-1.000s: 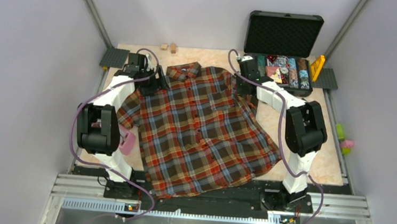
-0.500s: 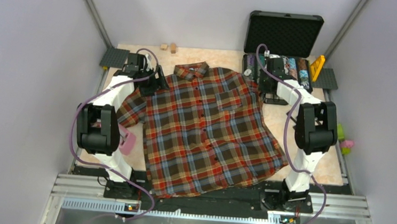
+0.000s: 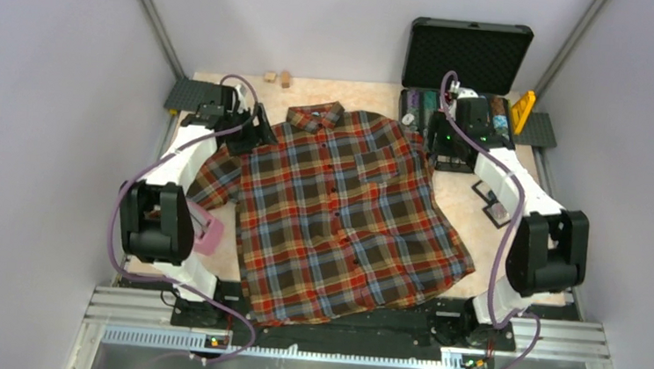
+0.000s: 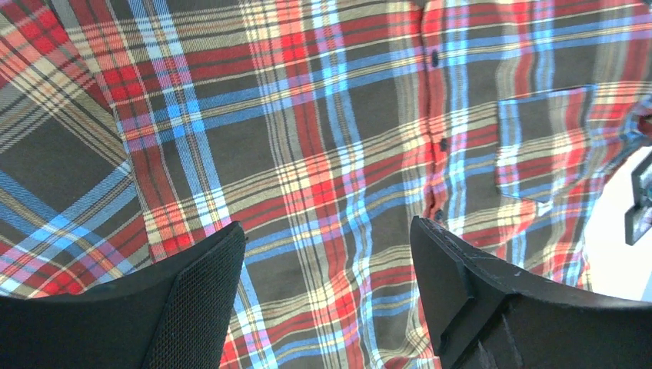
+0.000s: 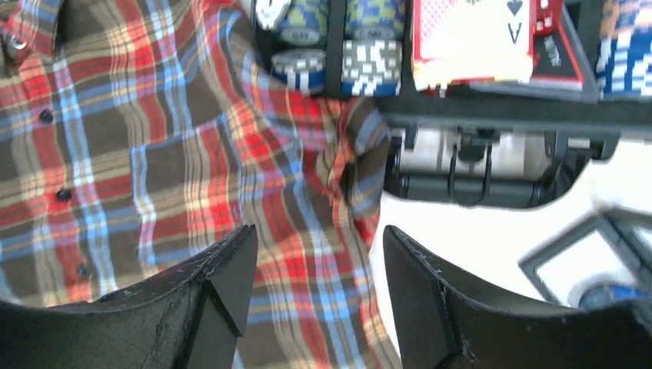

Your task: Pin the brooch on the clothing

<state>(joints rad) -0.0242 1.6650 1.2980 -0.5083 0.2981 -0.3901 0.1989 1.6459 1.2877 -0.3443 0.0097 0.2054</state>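
With the left gripper (image 4: 327, 231) and right gripper (image 5: 319, 234) both hanging open and empty above the shirt (image 3: 339, 212), the brooch (image 3: 499, 211) is lying unpicked on the desk (image 3: 455, 190), likely needing a fine pinch.

The plaid shirt (image 3: 339, 212) lies spread front-up and buttoned on the tabletop (image 3: 459, 195), collar at 12 o'clock, hem at 6 o'clock. The small blue brooch (image 5: 606, 295) sits at its 3 o'clock, on a black-framed square (image 5: 565, 265), clear of the cloth.
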